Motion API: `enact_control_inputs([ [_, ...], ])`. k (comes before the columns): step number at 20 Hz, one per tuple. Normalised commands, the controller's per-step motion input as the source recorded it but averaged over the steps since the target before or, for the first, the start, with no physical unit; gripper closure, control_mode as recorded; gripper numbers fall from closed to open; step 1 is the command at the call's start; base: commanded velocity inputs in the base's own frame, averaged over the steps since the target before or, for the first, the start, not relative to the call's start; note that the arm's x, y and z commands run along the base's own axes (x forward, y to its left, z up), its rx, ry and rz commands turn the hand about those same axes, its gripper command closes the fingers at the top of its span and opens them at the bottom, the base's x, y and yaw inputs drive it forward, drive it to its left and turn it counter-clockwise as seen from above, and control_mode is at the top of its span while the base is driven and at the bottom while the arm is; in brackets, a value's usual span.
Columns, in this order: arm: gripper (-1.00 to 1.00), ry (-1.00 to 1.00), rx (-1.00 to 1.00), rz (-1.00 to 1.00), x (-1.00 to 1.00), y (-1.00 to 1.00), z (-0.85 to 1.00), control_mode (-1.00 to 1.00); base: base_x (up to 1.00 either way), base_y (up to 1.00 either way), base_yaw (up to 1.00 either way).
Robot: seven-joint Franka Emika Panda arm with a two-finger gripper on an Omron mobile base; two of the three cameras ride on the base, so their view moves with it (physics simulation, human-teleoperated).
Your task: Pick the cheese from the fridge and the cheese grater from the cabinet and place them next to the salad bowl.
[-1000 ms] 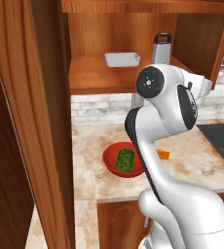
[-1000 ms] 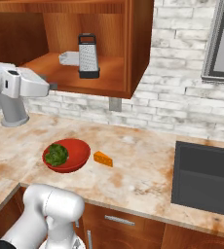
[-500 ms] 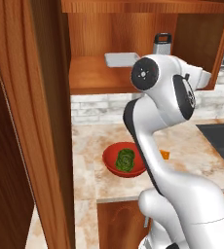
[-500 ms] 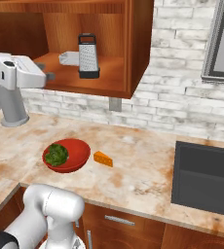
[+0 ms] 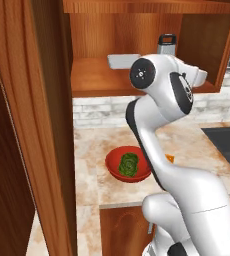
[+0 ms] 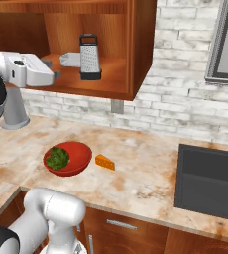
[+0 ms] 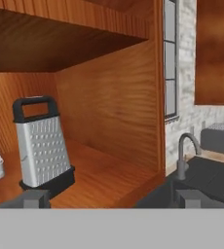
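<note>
A: Where is the gripper [image 7: 106,198], and what has it got?

B: Raised to shelf height at the open front of the cabinet [image 6: 136,54], jaws spread wide, nothing between them. In the right base view the hand sits just short of the shelf edge — level with it, which I read as lining up a reach straight in rather than down from above, since the cabinet's top board leaves no room overhead.

A: The cheese grater [image 7: 40,146]?

B: Ahead of the gripper and off to its left in the hand view, standing upright on the shelf, well apart from the fingertips. Tapered silver-grey box, perforated faces, black loop handle on top, black base. Upright suits a side grasp across the body; my guess is the hand must shift left before it closes.

A: Anything crowding it?

B: A white tray [image 6: 70,59] lies on the same shelf, further left of the grater from the hand's view. Near it, not touching as far as I can tell.

A: And the rest of the task?

B: Below the gripper, on the worktop [image 6: 145,173], the cheese [image 6: 105,161] — a small orange wedge — lies just beside the salad bowl [image 6: 76,159], red with greens inside. That half looks done; the grater is untouched.
</note>
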Motion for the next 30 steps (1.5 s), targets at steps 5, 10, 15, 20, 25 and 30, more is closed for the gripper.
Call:
enact_control_inputs([
  [5, -1.0, -0.03, -0.01, 0.0, 0.2, 0.16, 0.02, -1.0, 0.0, 0.0, 0.0],
  [10, -1.0, 0.0, 0.0, -0.04, 0.49, 0.15, 0.0, -1.0, 0.0, 0.0, 0.0],
  [15, -1.0, 0.0, 0.0, -0.08, 0.55, 0.13, 0.02, -1.0, 0.0, 0.0, 0.0],
  [20, -1.0, 0.0, 0.0, -0.08, 0.36, 0.26, 0.14, -1.0, 0.0, 0.0, 0.0],
  [25, -1.0, -0.01, 0.0, -0.06, 0.11, 0.04, 0.17, -1.0, 0.0, 0.0, 0.0],
  [30, -1.0, -0.06, 0.0, 0.0, 0.0, -0.18, 0.04, -1.0, 0.0, 0.0, 0.0],
])
